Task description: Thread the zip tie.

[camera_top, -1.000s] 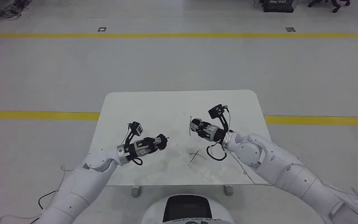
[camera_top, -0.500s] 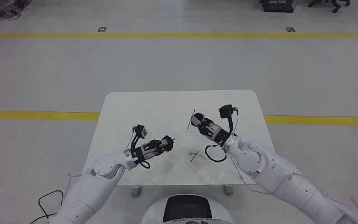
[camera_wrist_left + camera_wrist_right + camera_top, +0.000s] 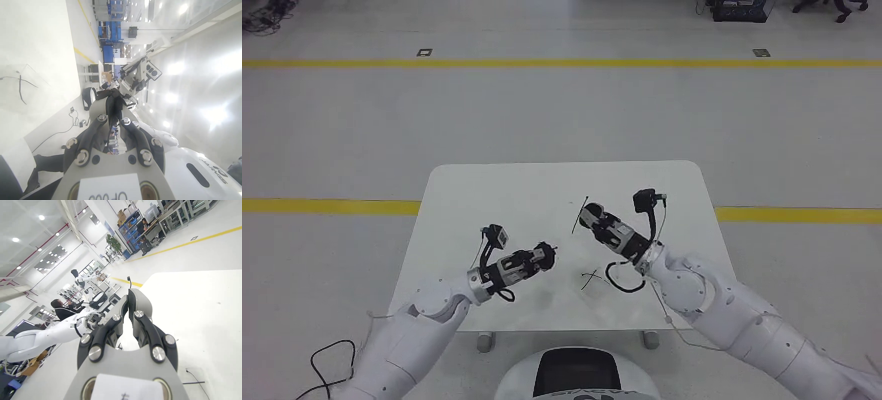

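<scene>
My right gripper (image 3: 585, 213) hangs above the middle of the white table (image 3: 482, 195), shut on a thin black zip tie (image 3: 581, 213). In the right wrist view the zip tie (image 3: 130, 283) sticks out past the closed fingertips of the right gripper (image 3: 128, 294), its small head at the far end. My left gripper (image 3: 545, 253) is to the left of it, a short gap away, pointing toward it. In the left wrist view the left gripper (image 3: 113, 101) has its fingers pressed together. I cannot tell whether anything is between them.
Two more black zip ties (image 3: 592, 277) lie crossed on the table near its front edge, below and between the grippers. They also show in the left wrist view as crossed zip ties (image 3: 20, 80). Yellow floor lines run behind the table.
My left gripper has moved to the right, closer to the right gripper. The right gripper has risen a little and the zip tie in it has tilted.
</scene>
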